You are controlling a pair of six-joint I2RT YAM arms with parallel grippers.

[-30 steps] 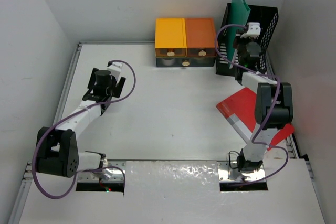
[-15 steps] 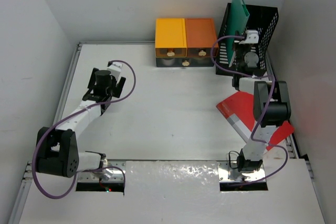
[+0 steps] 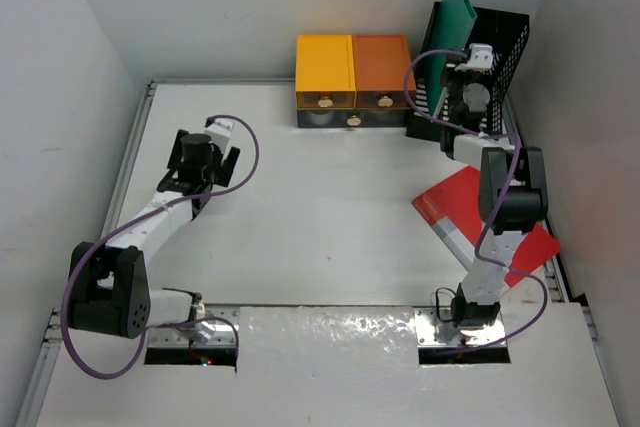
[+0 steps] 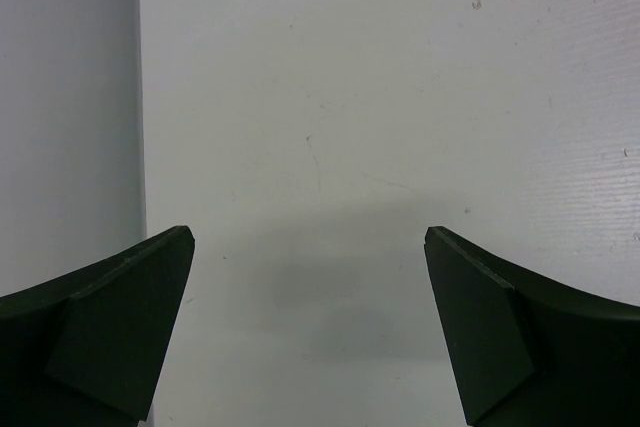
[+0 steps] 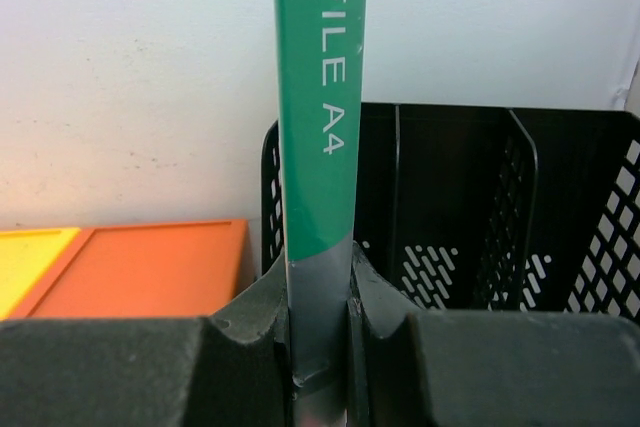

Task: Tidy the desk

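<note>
Now that my right pincer (image 5: 318,292), clenched on the green A4 file (image 5: 315,97), has edged toward the black file rack (image 5: 450,197), slotting looks close. Left pincer (image 4: 308,237) hangs released.

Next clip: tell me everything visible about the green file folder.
The thin green file folder stands upright, edge-on to the right wrist camera, spine printed FILE A4 in white, grey band at its bottom. The right gripper is shut on that lower end. It rises by the left end of the black mesh file rack; whether inside a slot is unclear.
</note>
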